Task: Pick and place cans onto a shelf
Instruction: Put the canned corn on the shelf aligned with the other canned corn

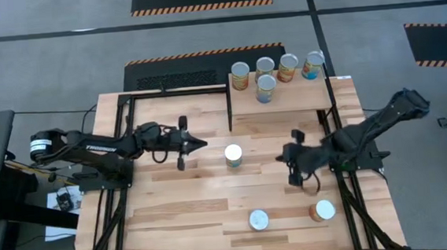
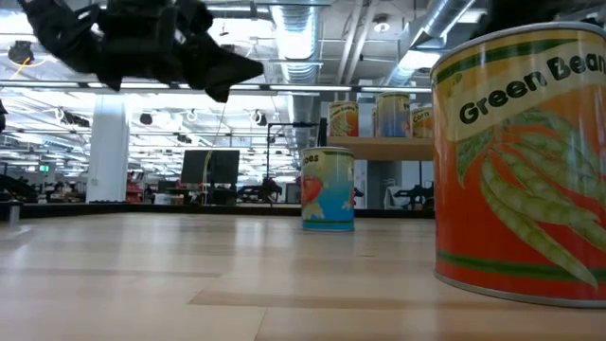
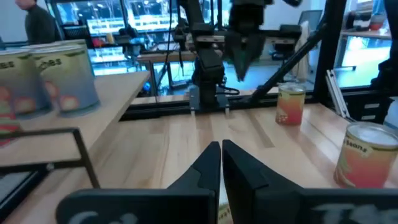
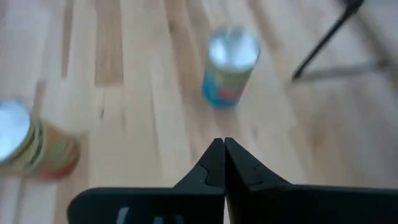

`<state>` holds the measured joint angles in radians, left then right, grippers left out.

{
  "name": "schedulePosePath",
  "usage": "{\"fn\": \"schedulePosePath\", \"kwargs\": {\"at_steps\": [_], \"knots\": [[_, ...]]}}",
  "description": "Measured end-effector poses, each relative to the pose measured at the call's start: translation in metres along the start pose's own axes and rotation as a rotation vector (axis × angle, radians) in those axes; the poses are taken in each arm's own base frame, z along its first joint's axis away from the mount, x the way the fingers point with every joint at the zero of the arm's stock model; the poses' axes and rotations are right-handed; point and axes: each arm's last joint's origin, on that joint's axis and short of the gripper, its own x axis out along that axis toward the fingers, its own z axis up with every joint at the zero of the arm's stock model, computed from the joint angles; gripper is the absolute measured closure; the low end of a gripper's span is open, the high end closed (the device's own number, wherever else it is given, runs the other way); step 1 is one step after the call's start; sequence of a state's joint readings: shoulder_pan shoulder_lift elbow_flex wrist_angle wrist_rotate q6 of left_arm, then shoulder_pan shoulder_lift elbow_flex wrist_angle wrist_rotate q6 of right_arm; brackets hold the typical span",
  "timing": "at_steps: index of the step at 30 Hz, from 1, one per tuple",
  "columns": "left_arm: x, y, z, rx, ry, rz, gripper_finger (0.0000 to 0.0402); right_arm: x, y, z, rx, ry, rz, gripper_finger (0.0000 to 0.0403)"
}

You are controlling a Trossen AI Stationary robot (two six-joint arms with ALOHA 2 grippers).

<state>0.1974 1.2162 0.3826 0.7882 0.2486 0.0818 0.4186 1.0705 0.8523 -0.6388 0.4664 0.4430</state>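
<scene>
Right jaws — clenched, empty, above table. Centre can ahead: release wide, descend squarely, grip mid-label. Left jaws — clenched, idle.

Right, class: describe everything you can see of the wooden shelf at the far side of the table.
The shelf is a raised rectangular platform of pale, smooth wood, lighter than the plank tabletop beneath it. It sits level at the table's far edge, right of centre, with a dark frame rail running along its left side. Five cans stand upright on it: four in a row along the back edge and one just in front of them. Neither gripper touches it. In the low view it shows as a thin wooden ledge with cans on top.
</scene>
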Motion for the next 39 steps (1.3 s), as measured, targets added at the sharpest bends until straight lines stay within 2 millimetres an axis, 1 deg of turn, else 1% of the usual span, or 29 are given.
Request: {"fn": "schedulePosePath", "kwargs": {"at_steps": [4,10,15,21,26,30,34,39], "knots": [[-0.006,-0.002,-0.010,-0.003,0.011,0.003,0.0393,-0.006,0.026,-0.004,0.100,0.162,-0.027,0.0391],[-0.006,-0.002,-0.013,0.004,0.030,0.002,0.0393,-0.022,0.071,-0.013,0.280,0.394,-0.079,0.0378],[-0.006,-0.002,-0.013,0.031,0.032,0.001,0.0393,-0.034,0.103,-0.022,0.419,0.532,-0.168,0.0347],[-0.006,-0.002,-0.013,0.033,0.035,0.001,0.0393,-0.039,0.132,-0.029,0.519,0.684,-0.245,0.0294],[-0.006,-0.002,-0.013,0.040,0.035,0.001,0.0393,-0.032,0.145,-0.036,0.538,0.775,-0.286,0.0244],[-0.006,-0.002,-0.013,0.039,0.035,0.002,0.0393,-0.023,0.149,-0.040,0.561,0.843,-0.330,0.0220],[-0.006,-0.002,-0.013,0.039,0.035,0.002,0.0393,-0.018,0.149,-0.040,0.570,0.855,-0.344,0.0218],[-0.006,-0.002,-0.013,0.035,0.035,0.002,0.0393,-0.017,0.146,-0.038,0.584,0.855,-0.365,0.0238]]}}
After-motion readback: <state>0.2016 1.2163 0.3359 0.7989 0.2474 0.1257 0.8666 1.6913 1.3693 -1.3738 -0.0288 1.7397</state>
